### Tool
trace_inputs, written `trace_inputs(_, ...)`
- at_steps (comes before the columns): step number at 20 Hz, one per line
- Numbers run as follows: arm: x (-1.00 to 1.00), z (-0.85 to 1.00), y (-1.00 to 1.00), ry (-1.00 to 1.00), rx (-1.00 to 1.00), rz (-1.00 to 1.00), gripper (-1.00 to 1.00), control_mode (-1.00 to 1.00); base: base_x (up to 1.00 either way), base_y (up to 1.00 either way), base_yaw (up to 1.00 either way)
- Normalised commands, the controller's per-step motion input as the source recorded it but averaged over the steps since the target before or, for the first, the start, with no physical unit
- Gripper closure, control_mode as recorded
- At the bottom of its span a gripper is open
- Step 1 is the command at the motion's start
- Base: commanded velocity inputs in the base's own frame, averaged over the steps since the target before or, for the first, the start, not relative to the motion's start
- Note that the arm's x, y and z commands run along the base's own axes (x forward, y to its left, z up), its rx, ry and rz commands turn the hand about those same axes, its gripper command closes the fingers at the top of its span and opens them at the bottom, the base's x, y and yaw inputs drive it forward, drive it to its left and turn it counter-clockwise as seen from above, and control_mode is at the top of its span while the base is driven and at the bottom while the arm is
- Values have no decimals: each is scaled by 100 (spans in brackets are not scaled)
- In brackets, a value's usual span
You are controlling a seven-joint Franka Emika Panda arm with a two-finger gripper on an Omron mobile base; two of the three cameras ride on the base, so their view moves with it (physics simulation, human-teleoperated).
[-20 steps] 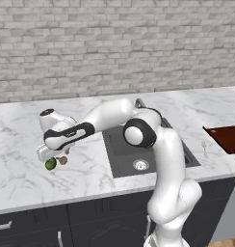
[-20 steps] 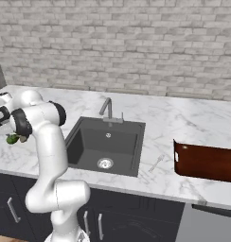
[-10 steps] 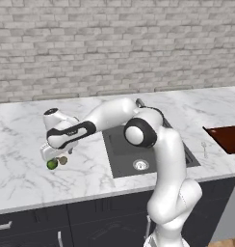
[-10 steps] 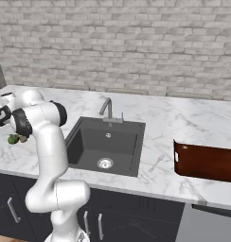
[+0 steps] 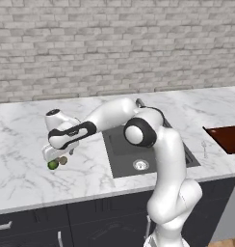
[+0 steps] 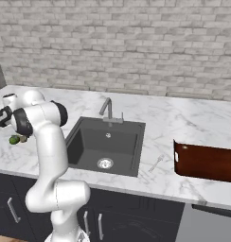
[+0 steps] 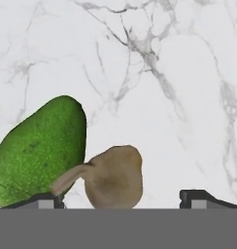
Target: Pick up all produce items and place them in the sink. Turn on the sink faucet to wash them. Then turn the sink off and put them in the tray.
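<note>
Hand [image 7: 124,197] wide open, apparently empty, straddling lumpy tan piece [image 7: 113,176] beside pebbly green fruit [image 7: 38,151].

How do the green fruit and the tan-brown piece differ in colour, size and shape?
The green fruit is bright green with a speckled skin; the tan-brown piece is dull and plain. The fruit is larger. The fruit is a smooth oval; the piece is lumpy with a stub. Both lie on the marble counter, side by side.

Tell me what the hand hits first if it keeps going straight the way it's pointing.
Probably the small tan-brown lumpy piece, sitting between the two finger tips; the green pebbly fruit lies by one tip. Beneath them is white marble counter. Depth is unclear.
</note>
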Motion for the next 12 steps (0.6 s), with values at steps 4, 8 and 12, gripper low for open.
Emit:
trace_inputs(4, 0, -33, -2, 1, 0, 1, -100, -100, 0, 0, 0)
trace_inputs(8, 0, -31, 0, 1, 0, 0, -100, -100, 0, 0, 0)
trace_inputs(12, 0, -33, 0, 1, 0, 0, -100, -100, 0, 0, 0)
